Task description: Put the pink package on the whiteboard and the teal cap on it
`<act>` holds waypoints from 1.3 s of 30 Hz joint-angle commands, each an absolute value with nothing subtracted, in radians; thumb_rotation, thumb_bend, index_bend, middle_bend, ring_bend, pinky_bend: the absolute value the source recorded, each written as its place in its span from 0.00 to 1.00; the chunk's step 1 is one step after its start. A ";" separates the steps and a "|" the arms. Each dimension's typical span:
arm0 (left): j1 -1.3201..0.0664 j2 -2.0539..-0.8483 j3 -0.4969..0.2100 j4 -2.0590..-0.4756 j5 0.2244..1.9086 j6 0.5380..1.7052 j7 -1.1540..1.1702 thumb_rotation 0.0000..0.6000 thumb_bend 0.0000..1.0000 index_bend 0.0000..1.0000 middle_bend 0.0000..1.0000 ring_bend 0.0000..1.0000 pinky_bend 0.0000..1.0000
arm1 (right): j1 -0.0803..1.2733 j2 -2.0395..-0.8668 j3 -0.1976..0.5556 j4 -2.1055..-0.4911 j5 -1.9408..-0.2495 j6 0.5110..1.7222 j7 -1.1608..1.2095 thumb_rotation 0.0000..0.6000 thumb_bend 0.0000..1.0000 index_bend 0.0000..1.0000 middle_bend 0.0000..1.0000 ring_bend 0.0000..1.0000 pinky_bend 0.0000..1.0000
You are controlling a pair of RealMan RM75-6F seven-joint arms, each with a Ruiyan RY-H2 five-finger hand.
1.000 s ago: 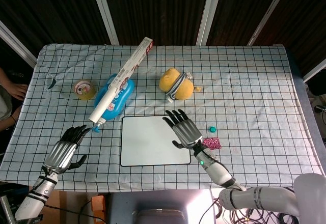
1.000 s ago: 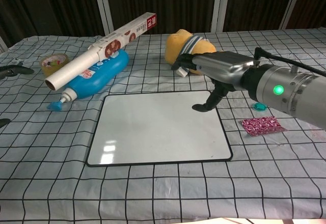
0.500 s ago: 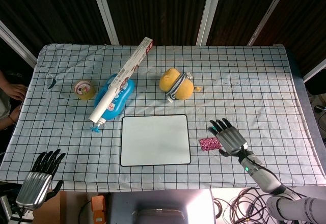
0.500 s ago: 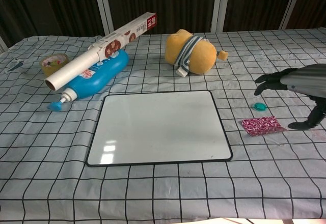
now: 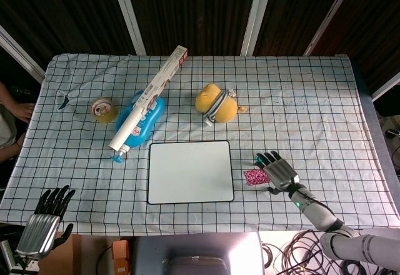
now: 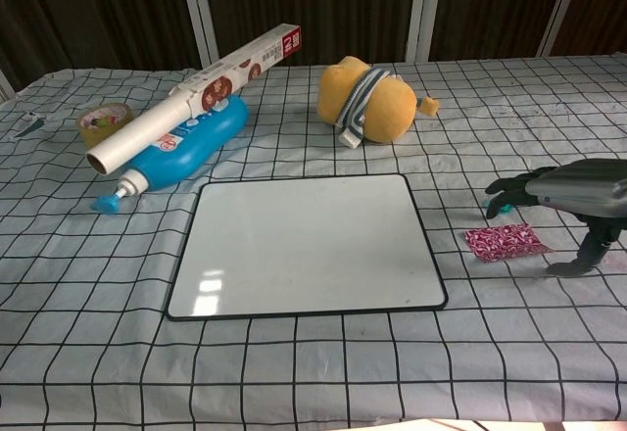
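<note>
While the package [image 5: 255, 176] lies untouched just right of the whiteboard [image 5: 190, 172], the right hand [image 5: 278, 172] hovers beside it, holding nothing.

Seen from the head view, the package sits between the whiteboard's right edge and the right hand, so it lies to that hand's left, just beside the fingertips [image 6: 498, 196]; its long axis runs roughly left to right across the surface [image 5: 312, 112]. In the chest view the fingers reach forward above it, spread and lightly curled, thumb hanging down to the package's right. The teal cap [image 6: 503, 209] sits just behind the package, partly hidden under those fingers. The left hand [image 5: 45, 220], fingers spread and empty, hangs off the near left corner, well apart, so the right hand is plainly the nearer one for the pick.
</note>
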State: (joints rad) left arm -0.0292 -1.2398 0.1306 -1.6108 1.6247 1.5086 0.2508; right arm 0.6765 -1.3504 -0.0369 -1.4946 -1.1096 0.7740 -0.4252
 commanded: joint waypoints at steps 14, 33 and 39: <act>-0.023 -1.231 0.122 -1.604 1.622 1.492 0.224 1.00 0.36 0.00 0.00 0.00 0.00 | 0.662 -1.373 -0.034 -1.485 -1.130 0.817 -0.425 1.00 0.22 0.37 0.00 0.00 0.00; -0.020 -1.226 0.113 -1.602 1.610 1.474 0.219 1.00 0.36 0.00 0.00 0.00 0.00 | 0.647 -1.358 -0.002 -1.522 -1.158 0.872 -0.406 1.00 0.22 0.40 0.00 0.00 0.00; -0.021 -1.227 0.109 -1.601 1.603 1.464 0.218 1.00 0.36 0.00 0.00 0.00 0.00 | 0.675 -1.336 0.043 -1.608 -1.146 0.879 -0.424 1.00 0.22 0.39 0.00 0.00 0.00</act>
